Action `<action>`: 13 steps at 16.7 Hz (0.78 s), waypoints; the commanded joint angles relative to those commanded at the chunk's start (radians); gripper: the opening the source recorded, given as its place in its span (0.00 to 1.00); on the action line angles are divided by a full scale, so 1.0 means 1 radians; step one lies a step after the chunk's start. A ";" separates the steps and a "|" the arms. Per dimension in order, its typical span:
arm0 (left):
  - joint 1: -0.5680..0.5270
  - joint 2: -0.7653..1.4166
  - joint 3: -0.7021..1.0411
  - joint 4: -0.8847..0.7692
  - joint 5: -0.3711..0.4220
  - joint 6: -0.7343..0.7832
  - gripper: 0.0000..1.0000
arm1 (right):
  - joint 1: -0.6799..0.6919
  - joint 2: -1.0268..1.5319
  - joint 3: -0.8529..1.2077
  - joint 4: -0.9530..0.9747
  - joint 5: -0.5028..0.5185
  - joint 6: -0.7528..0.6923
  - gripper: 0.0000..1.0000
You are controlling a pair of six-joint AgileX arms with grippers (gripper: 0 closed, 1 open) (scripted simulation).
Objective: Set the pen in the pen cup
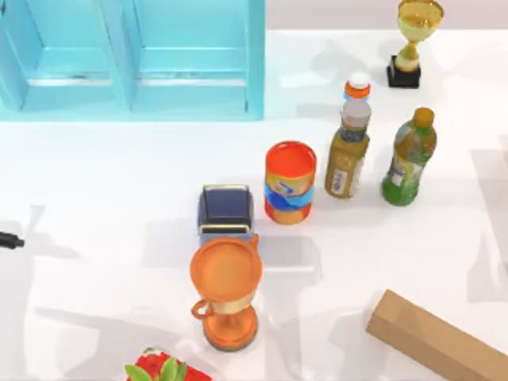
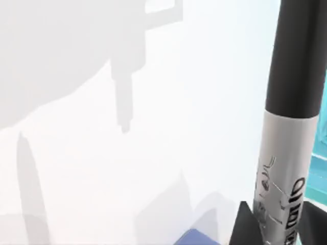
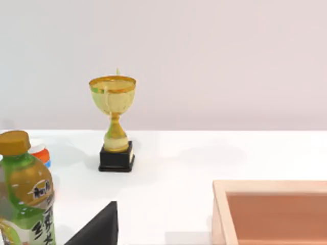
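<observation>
Navy-blue and square-sided, the pen cup [image 1: 226, 208] stands near the middle of the white worktop [image 1: 95, 198], its pale tan rim facing up. Just beside it on the right stands the orange-red can with a blue band [image 1: 290, 182]; touching or nearly touching its near side is the orange trophy cup [image 1: 226, 292]. Farther right of the can stand a brown bottle with a grey cap [image 1: 349, 157] and a green bottle with a yellow cap [image 1: 410, 155], with a small white-capped bottle [image 1: 358, 86] behind the brown one. A gold trophy on a black base [image 1: 413, 40] stands well beyond them, a turquoise shelf unit [image 1: 131, 55] lies behind and left of the pen cup, and a wooden box [image 1: 432, 337] sits well to its near right.

The pen [image 2: 288, 127] is well left of the pen cup, off the worktop, pinched upright by the left gripper [image 2: 271, 224]; its black tip [image 1: 9, 240] pokes in at the top view's left edge. The right gripper's finger [image 3: 99, 227] shows near the green bottle; I cannot tell whether it is spread.
</observation>
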 joint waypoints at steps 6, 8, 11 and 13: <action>-0.144 0.116 0.045 0.161 -0.205 0.124 0.00 | 0.000 0.000 0.000 0.000 0.000 0.000 1.00; -0.238 0.191 0.074 0.265 -0.339 0.205 0.00 | 0.000 0.000 0.000 0.000 0.000 0.000 1.00; -0.407 0.327 0.126 0.452 -0.583 0.350 0.00 | 0.000 0.000 0.000 0.000 0.000 0.000 1.00; -0.533 0.428 0.165 0.592 -0.765 0.457 0.00 | 0.000 0.000 0.000 0.000 0.000 0.000 1.00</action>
